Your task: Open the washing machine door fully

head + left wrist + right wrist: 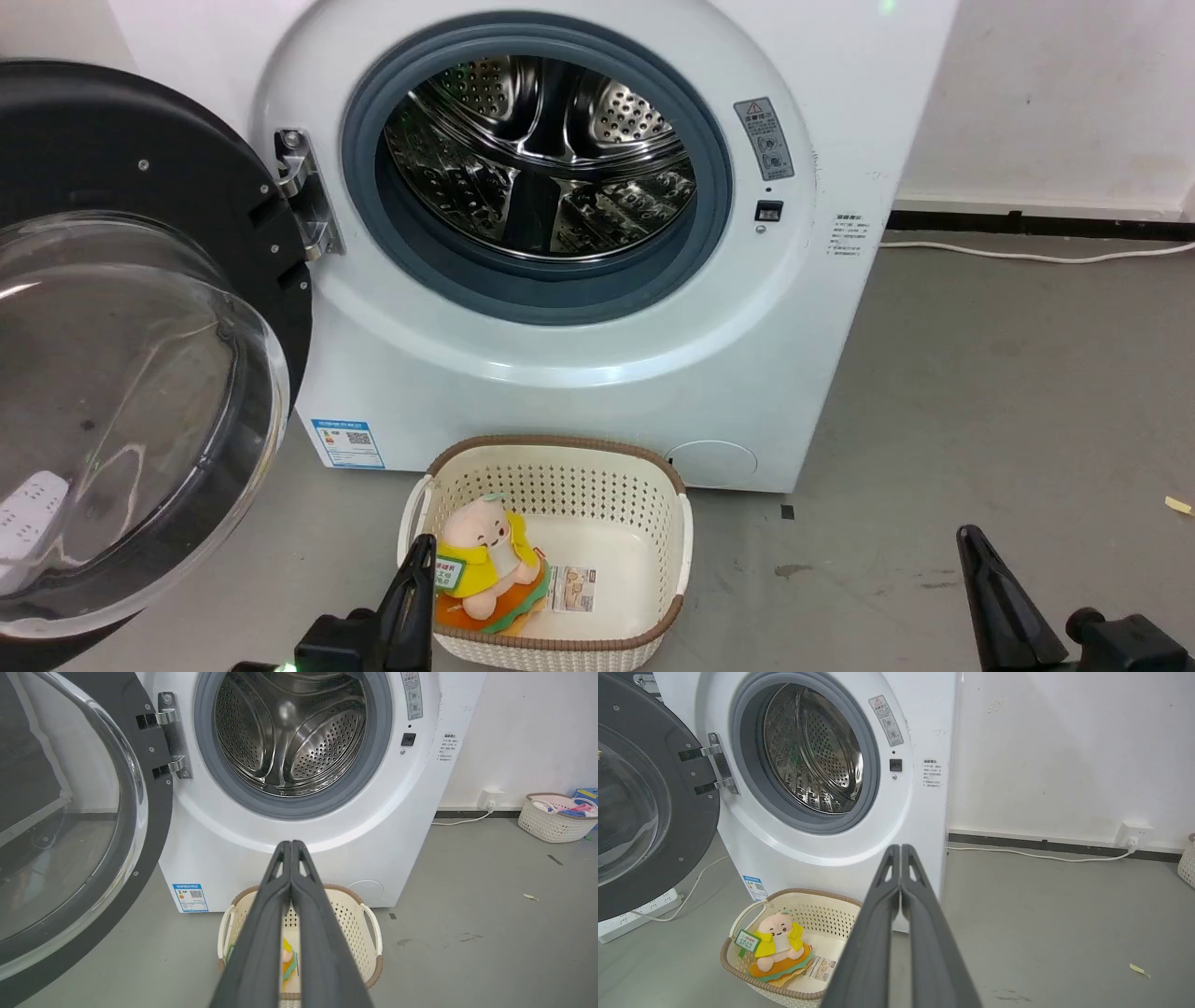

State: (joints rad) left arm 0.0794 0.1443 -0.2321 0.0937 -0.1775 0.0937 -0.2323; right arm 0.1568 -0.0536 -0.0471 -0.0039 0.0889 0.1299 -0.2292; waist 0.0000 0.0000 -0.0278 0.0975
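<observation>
From my head, the washing machine door (140,373) hangs wide open, left of the washing machine (579,392). My left hand (420,553) is by a basket (560,446). My right hand (971,546) is far off.

From my left wrist, my fingers (261,933) are pressed together, holding nothing.

From my right wrist, those fingers (873,933) are pressed together too.

Left claw (292,845), right claw (901,848), slim, dark grey
</observation>
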